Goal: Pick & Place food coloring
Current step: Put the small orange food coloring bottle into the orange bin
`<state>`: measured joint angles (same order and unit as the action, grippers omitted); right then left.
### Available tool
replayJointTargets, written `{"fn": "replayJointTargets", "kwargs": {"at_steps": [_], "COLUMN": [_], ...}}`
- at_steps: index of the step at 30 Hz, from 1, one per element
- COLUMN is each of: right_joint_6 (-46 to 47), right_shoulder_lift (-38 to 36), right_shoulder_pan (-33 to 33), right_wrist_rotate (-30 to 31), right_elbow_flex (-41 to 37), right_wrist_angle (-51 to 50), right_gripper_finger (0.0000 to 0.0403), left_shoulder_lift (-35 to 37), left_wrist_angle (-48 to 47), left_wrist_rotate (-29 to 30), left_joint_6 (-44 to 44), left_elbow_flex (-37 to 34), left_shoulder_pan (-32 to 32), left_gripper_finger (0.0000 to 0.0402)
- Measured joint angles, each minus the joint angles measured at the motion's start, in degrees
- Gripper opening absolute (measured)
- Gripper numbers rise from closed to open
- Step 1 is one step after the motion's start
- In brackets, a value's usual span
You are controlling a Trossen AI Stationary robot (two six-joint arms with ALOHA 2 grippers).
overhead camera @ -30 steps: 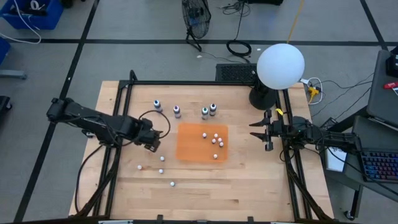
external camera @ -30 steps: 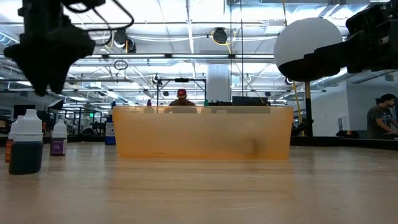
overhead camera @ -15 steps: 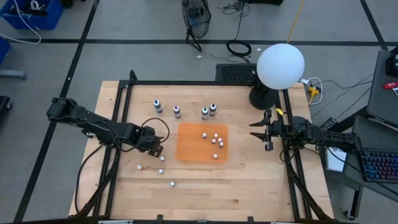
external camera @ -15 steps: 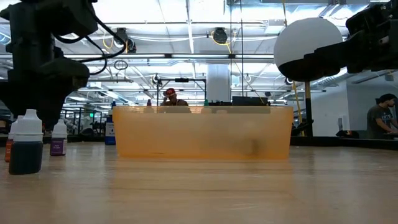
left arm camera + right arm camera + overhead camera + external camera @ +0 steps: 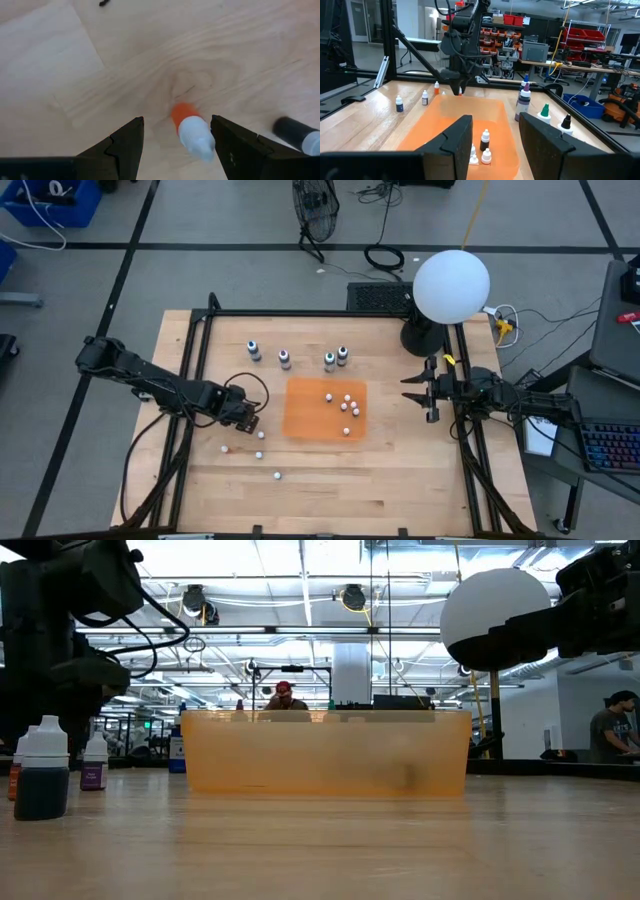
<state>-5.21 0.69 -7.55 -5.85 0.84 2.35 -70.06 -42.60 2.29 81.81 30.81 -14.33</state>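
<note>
A pale wooden table framed by black rails sits in a busy workshop, with an orange tray at its centre already holding several small bottles. From the tray, four upright food coloring bottles stand in a row at about 12 o'clock, while a few more stand scattered toward 7 o'clock. The left gripper hangs low just off the tray's 9 o'clock edge; in its wrist view its fingers are spread, with an orange bottle standing upright between them but not touching either one, and a black bottle near it. The step in hand appears to be the approach to a pick — the next move likely calls for a short descent and a centred close on the upright bottle, which may tip if one finger nudges it first. The right gripper waits at the tray's 3 o'clock side, its fingers parted and holding nothing. There is bare wood around the standing bottle, and the tray's near wall is the one edge to clear on the carry — the frame rails stand well apart.
</note>
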Motion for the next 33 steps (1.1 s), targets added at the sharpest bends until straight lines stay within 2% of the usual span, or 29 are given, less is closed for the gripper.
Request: {"fn": "replayJointTargets", "kwargs": {"at_steps": [21,25,33], "right_joint_6": [0.0,0.0,0.0], "right_shoulder_lift": [0.0,0.0,0.0], "right_shoulder_pan": [0.0,0.0,0.0], "right_wrist_rotate": [0.0,0.0,0.0], "right_elbow_flex": [0.0,0.0,0.0], "right_wrist_angle": [0.0,0.0,0.0], "right_gripper_finger": [0.0151,0.0150,0.0152], "left_shoulder_lift": [0.0,0.0,0.0], "left_wrist_angle": [0.4,0.4,0.5], "left_wrist_rotate": [-0.3,-0.2,0.9], "left_joint_6": [-3.6,-3.6,-4.6], "left_elbow_flex": [1.0,1.1,1.1], "left_shoulder_pan": [0.0,0.0,0.0], "left_gripper_finger": [0.0226,0.0192,0.0077]}}
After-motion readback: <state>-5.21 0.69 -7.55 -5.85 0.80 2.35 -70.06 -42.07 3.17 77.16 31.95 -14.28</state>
